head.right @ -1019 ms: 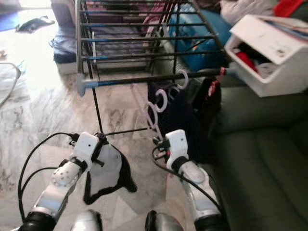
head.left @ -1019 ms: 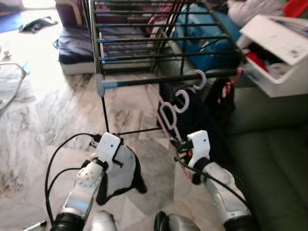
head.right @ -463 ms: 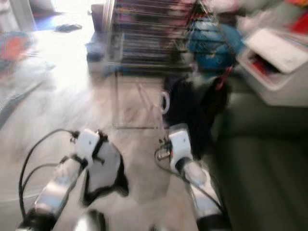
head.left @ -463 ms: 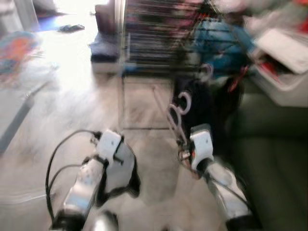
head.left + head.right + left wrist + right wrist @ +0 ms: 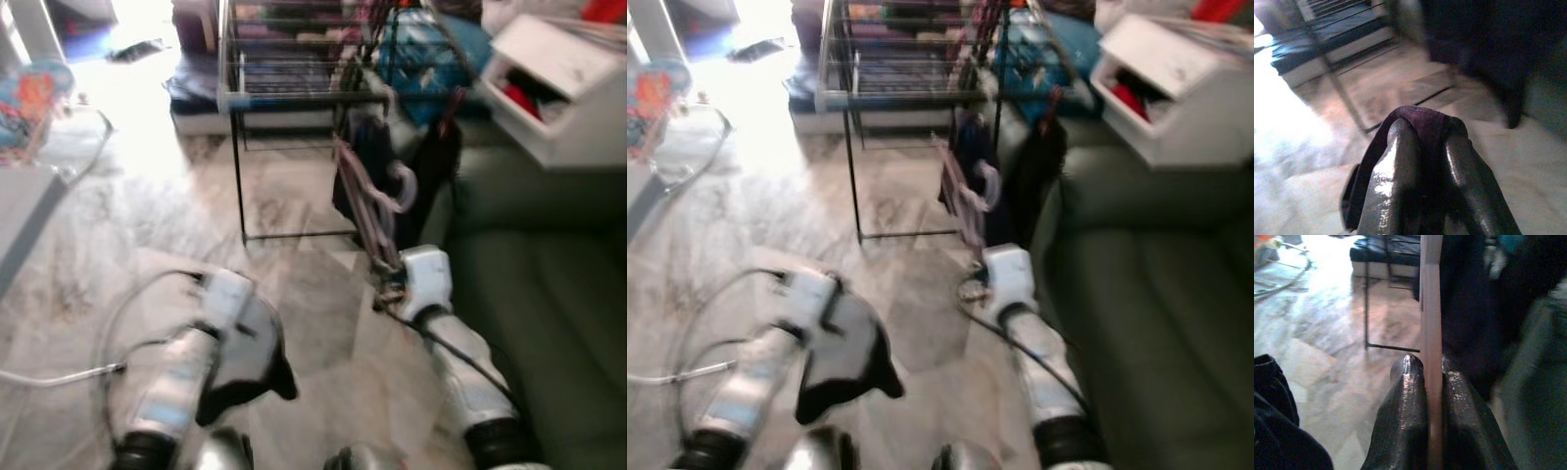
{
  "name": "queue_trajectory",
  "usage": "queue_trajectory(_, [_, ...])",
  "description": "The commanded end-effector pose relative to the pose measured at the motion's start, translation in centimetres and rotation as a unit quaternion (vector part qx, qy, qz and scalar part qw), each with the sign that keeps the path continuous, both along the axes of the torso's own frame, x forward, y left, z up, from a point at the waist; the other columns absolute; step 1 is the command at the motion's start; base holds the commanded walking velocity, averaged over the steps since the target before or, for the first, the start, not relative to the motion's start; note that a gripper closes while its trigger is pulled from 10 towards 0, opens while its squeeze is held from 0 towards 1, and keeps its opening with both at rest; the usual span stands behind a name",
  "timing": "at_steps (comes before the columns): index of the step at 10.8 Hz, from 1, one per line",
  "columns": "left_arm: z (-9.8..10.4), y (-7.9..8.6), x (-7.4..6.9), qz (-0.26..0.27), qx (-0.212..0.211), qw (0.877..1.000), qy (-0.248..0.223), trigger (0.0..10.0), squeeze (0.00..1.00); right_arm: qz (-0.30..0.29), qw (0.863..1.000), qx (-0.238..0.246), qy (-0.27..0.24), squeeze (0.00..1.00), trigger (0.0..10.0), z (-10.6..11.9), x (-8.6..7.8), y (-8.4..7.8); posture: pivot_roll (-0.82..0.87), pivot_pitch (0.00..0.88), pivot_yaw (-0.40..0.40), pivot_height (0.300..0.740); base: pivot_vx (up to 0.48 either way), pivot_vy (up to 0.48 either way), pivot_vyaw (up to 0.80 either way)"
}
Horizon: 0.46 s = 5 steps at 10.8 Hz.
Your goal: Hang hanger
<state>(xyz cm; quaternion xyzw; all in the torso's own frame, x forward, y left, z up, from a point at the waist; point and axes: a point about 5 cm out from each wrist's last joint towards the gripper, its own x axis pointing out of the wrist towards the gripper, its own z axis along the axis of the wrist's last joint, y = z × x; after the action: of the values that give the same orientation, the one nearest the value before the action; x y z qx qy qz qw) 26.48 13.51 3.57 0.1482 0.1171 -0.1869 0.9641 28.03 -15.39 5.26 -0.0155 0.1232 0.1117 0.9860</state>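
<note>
Pink hanger (image 5: 1431, 333) sits pinched betw. right gripper (image 5: 1429, 377) fingers, rising toward drying rack (image 5: 294, 93). Left gripper (image 5: 1422, 132) low over floor, clamped on dark cloth (image 5: 1422, 117).

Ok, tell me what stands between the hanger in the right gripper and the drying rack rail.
Nothing visible blocks it. The right gripper is shut on the pink hanger, held well below the drying rack front rail. Dark garments hang beside it on that rail.
</note>
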Motion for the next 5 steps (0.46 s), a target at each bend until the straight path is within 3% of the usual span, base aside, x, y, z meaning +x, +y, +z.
queue_trajectory(1, [0.7, 0.5, 0.4, -0.001, 0.005, 1.0, -0.017, 10.0, 0.0, -0.01, 1.0, 0.014, -0.014, 0.0, 10.0, 0.6, 0.3, 0.2, -0.04, 0.0, -0.06, 0.74, 0.0, 0.0, 0.0])
queue_trajectory(3, [0.9, 0.5, 0.4, -0.015, 0.008, 1.0, -0.02, 10.0, 0.0, -0.013, 1.0, 0.019, -0.003, 0.0, 10.0, 0.0, -0.2, 0.3, -0.04, 0.0, -0.049, 0.74, 0.0, 0.0, 0.0])
queue_trajectory(5, [1.2, 0.5, 0.7, -0.008, -0.007, 1.0, -0.022, 10.0, 0.0, -0.014, 1.0, 0.013, 0.007, 0.0, 10.0, -0.5, -0.4, 0.5, -0.04, 0.0, -0.055, 0.74, 0.0, 0.0, -0.8])
